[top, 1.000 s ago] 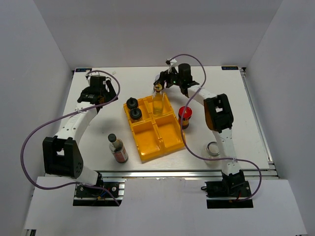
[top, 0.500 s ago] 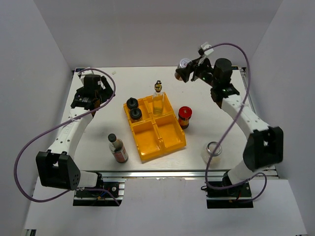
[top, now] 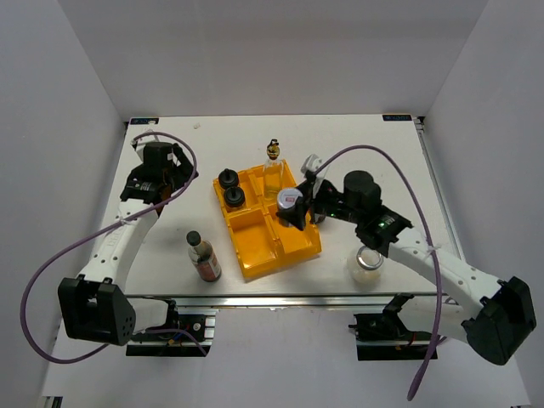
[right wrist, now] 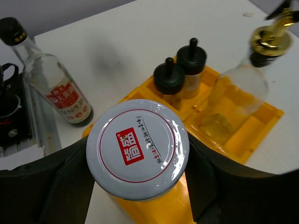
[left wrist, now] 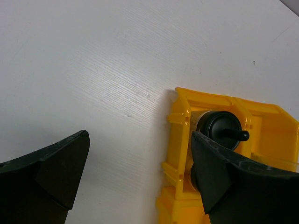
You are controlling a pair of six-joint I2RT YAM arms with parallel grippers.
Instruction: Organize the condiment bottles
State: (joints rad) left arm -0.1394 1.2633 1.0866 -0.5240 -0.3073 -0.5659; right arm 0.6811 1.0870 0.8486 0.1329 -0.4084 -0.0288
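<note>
**Right hand point(top: 297, 211) holds silver-lidded jar point(right wrist: 138, 148) above the yellow tray point(top: 255, 270)**

Fingers clamped either side of the jar, tray directly beneath. Placing step, by my read: lower it straight down, upright, into a free compartment, then release. Left hand point(left wrist: 138, 163) gapes wide, empty, tray just beyond it.
</note>
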